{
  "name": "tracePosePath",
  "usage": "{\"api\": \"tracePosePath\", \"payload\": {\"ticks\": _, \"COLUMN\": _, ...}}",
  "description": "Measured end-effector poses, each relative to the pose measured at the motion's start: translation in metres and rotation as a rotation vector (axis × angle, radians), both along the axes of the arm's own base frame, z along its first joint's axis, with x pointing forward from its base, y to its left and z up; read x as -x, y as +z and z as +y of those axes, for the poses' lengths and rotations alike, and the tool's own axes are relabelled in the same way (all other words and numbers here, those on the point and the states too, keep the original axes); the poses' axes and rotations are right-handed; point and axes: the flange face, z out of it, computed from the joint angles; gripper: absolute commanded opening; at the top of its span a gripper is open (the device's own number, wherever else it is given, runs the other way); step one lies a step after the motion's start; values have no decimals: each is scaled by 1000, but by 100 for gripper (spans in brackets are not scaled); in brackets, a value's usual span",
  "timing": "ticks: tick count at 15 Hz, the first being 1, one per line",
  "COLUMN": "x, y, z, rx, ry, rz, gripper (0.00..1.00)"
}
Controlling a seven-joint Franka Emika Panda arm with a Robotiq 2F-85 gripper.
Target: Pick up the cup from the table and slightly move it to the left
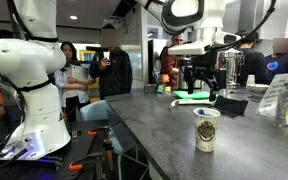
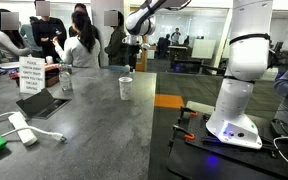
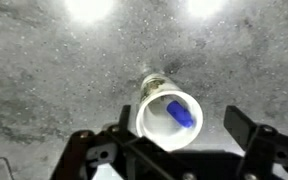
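Tool spread wide | cup below, centred between fingers | on table

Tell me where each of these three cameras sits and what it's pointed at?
Exterior view: beside the robot, looking along the table to the cup; white base at left, arm overhead.
Exterior view: roughly opposite side, looking across the table at the cup; base at right.
Wrist view: on the arm, looking straight down into the cup; open end effector straddles it.
Shared: all three show the cup.
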Motion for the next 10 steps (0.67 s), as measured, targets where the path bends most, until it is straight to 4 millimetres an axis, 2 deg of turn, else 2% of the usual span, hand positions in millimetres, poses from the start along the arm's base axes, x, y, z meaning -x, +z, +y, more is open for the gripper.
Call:
{"api": "tracePosePath", "payload": {"ticks": 5, "x": -9, "y": -31, "z": -16, "rx": -31, "ry": -22, "rz": 32, "gripper": 100}}
{"api": "tracePosePath", "payload": {"ticks": 10, "x": -22, "y": -67, "z": -18, "rx": -48, "ry": -24, "rz": 72, "gripper": 100}}
